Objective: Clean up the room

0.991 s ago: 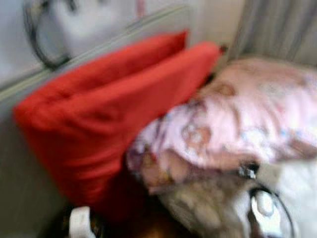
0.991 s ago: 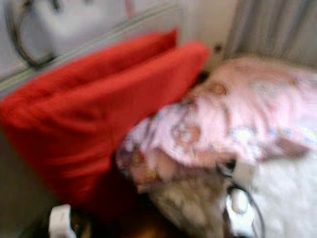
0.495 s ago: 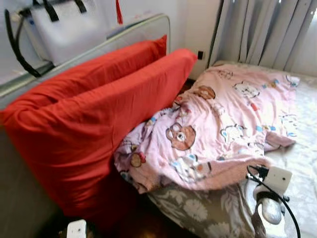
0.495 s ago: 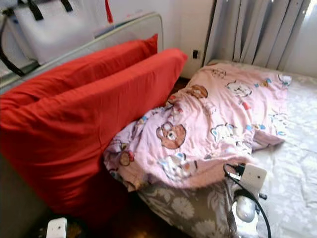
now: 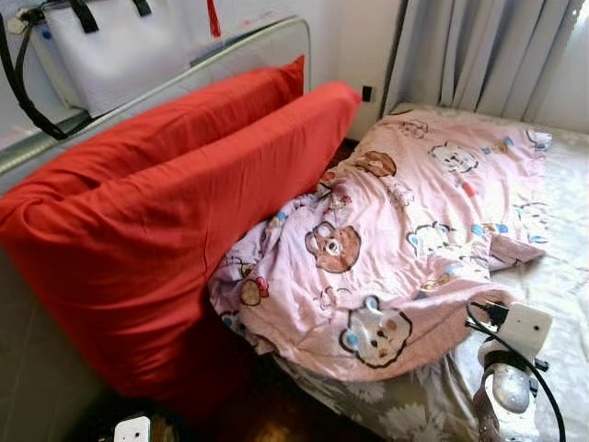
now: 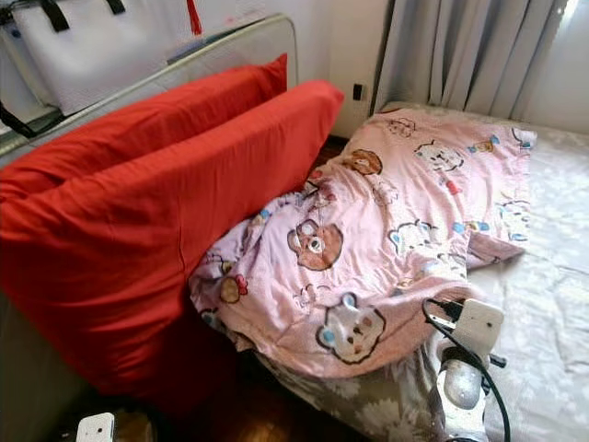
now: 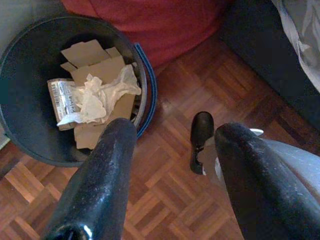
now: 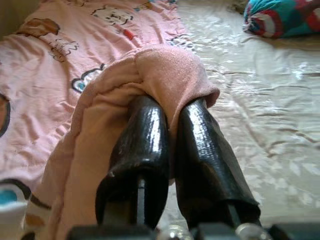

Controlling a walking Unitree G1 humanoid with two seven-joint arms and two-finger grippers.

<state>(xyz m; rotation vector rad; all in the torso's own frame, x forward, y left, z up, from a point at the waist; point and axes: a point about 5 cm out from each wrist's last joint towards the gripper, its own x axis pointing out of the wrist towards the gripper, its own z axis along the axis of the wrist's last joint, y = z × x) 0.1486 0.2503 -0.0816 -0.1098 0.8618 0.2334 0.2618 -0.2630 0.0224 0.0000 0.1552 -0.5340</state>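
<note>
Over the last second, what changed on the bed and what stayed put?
The pink blanket, pinched by the right gripper, has been drawn further over the bed's near edge, so a grey bear print now shows there. The red pillows stayed put; the left gripper hangs open above the floor.

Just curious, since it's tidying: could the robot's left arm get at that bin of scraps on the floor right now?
Probably yes. The left gripper hangs open above the black bin, nothing between them, and the bin's top is open. It holds nothing, while the right gripper is busy pinching the pink blanket.
</note>
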